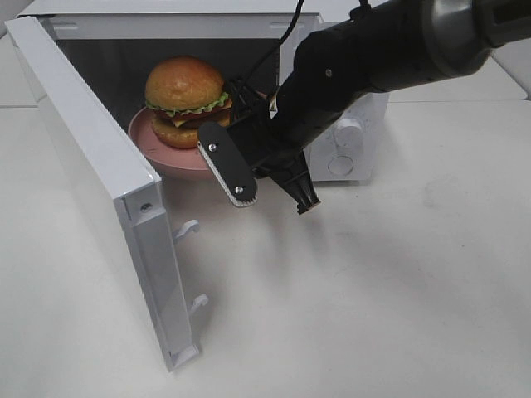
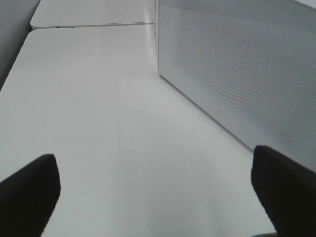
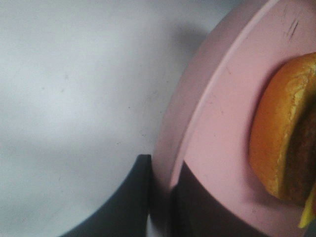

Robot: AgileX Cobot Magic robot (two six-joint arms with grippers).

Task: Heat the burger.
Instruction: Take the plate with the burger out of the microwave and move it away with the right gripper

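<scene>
Pincers first: the left pincer (image 2: 153,197) hangs wide and empty above the bare white surface (image 2: 98,98), beside the open white microwave door (image 1: 108,199). Farther in, the right pincer (image 3: 160,197) is narrowed onto the rim of the round pink plate (image 3: 217,138), at the mouth of the white box-shaped microwave (image 1: 332,149). On that plate sits the tall burger with glossy golden buns, lettuce and dark patty (image 1: 187,99) — still inside the cavity. Unloading looks just begun; drawing the plate clear, setting it down and letting go remain.
</scene>
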